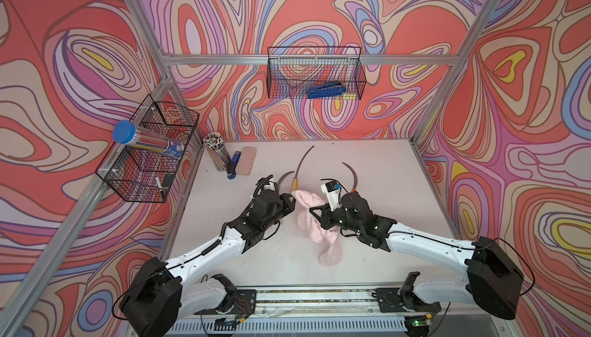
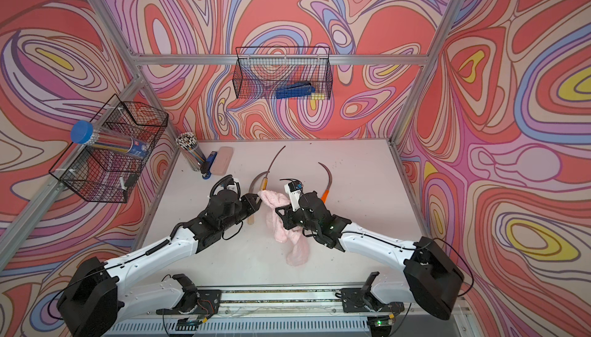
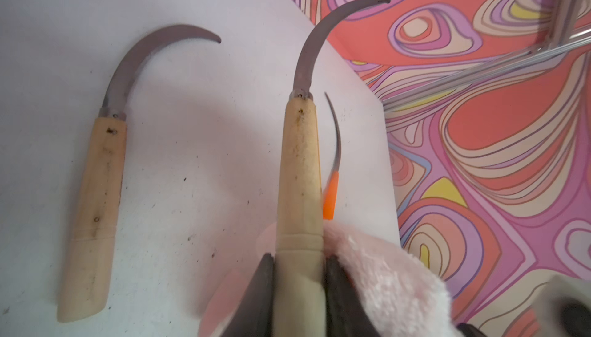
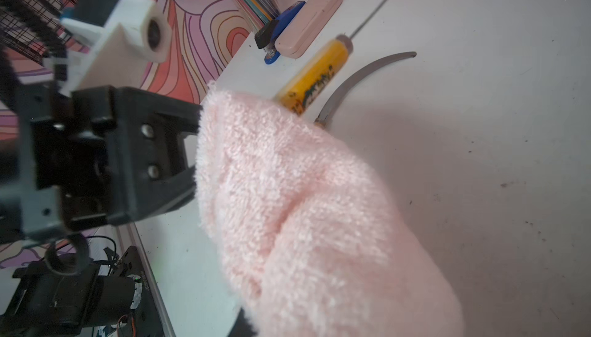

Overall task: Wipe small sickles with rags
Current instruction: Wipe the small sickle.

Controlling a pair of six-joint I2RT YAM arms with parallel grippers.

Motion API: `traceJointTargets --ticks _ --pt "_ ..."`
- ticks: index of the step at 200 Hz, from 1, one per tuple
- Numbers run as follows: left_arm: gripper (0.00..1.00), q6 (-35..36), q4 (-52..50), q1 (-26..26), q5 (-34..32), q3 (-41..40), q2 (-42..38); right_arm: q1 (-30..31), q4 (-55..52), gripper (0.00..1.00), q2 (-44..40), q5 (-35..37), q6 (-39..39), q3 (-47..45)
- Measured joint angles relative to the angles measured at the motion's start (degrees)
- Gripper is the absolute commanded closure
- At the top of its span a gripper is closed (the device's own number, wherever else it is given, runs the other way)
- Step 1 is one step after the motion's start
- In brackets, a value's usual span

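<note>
Three small sickles on site, one in hand. Left fingers (image 3: 263,300) pinch the butt of a pale wooden-handled sickle with a dark curved blade (image 3: 299,175), blade pointing away from them. I judge it is gripped at the handle end so the blade and upper handle are open to the cloth.

Right fingers (image 1: 316,214) are pressed together on a bunch of the soft pale pink terry rag (image 1: 305,220). Their tips are buried in the pile, so I read the grip from the cloth lifted there and its tail trailing to the white desk (image 1: 390,185) behind them. The rag's leading fold lies beside the held handle, touching the left fingers. Blade not yet covered.

Around:
- Second wooden-handled sickle (image 3: 92,207) lies flat beside the left fingers, apart from the held one.
- Orange-handled sickle (image 3: 331,191) lies past the right fingers, untouched.
- Rigid pink oblong case (image 4: 307,21), blue stapler (image 4: 283,31) and clear cup of pencils (image 1: 217,156) sit well beyond the left fingers, no obstacle.

In the way: the two sets of fingers nearly meet, so the butt cannot be wiped under this grip. A stroke up the blade may snag terry on the point.
</note>
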Motion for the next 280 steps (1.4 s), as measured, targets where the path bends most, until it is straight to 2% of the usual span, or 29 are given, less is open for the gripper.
traceJointTargets --ticks 41,73,112,209,235,280 --pt "1.00 -1.81 3.17 0.00 -3.74 -3.67 -2.64 1.03 4.44 1.00 2.95 -0.02 0.87 -3.04" --pt "1.00 -2.05 5.90 0.00 -3.02 -3.76 -1.05 5.11 5.81 1.00 7.87 -1.46 0.68 -0.11" --pt "1.00 -2.01 7.13 0.00 -1.95 -3.74 0.52 5.88 8.61 1.00 12.44 -4.46 0.61 4.57" --pt "1.00 -1.92 11.80 0.13 -0.83 -5.01 0.50 5.88 8.76 1.00 12.81 -4.68 1.46 6.82" --pt "1.00 -2.01 12.04 0.13 -0.57 -7.34 -0.22 4.94 7.32 1.00 12.81 -4.11 2.86 6.86" --pt "1.00 -1.97 9.57 0.09 -0.96 -8.66 -5.81 -0.81 7.19 1.00 12.66 -4.35 5.09 5.66"
